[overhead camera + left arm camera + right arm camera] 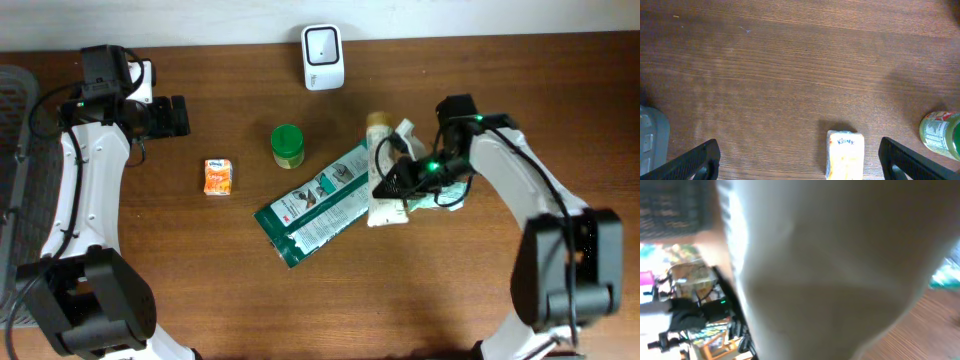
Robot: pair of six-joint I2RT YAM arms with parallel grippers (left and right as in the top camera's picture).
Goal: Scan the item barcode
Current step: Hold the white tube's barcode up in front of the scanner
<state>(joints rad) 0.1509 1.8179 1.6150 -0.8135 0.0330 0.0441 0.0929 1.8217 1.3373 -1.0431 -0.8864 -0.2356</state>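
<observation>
A white tube point(386, 205) with a beige cap is held up right of centre, partly over a green pouch point(315, 205). My right gripper point(388, 184) is up off the table at the tube's middle and shut on it. In the right wrist view the tube's white surface point(830, 265) fills the frame and hides the fingers. The white scanner point(323, 57) stands at the table's back edge. My left gripper point(180, 115) hovers at the back left, open and empty; its dark fingertips point(697, 162) frame wood and a tissue pack.
An orange tissue pack point(218, 176) point(845, 155) and a green-lidded jar point(287, 146) point(941, 134) sit left of the pouch. A teal and white packet point(440, 196) lies under my right wrist. A grey rack point(14, 150) borders the left edge.
</observation>
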